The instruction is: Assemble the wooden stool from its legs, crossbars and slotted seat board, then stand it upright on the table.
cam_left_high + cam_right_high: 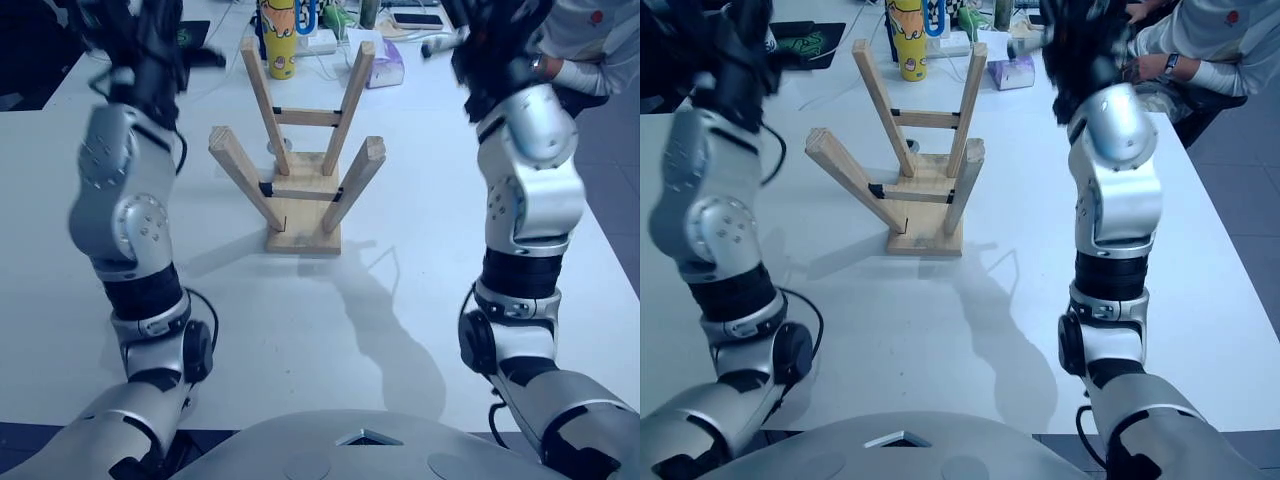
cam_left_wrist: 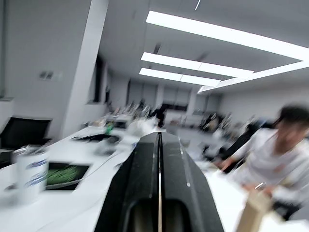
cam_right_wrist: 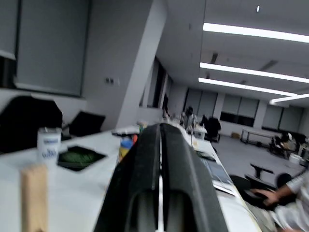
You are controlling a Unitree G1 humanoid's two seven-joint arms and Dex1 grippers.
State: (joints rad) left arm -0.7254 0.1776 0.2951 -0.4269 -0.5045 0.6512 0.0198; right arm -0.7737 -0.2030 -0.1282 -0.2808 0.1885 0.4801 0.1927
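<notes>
The wooden stool [image 1: 303, 192] rests upside down on the white table [image 1: 420, 280], its slotted seat board [image 1: 304, 235] flat on the surface. Its legs [image 1: 264, 100] point up and splay outward, joined by crossbars [image 1: 308, 117]. Both arms are raised, one on each side of the stool and well above the table. My left gripper [image 2: 159, 137] is shut on nothing, with one leg tip [image 2: 253, 212] off to its side. My right gripper [image 3: 160, 127] is likewise shut and holds nothing, with another leg tip [image 3: 34, 198] nearby.
At the table's far edge stand a yellow cup [image 1: 281, 42], a small pale box [image 1: 386, 65] and a dark mat [image 1: 805, 42]. A white can [image 2: 30, 174] is near the mat. A person [image 1: 585, 45] sits at the far right corner.
</notes>
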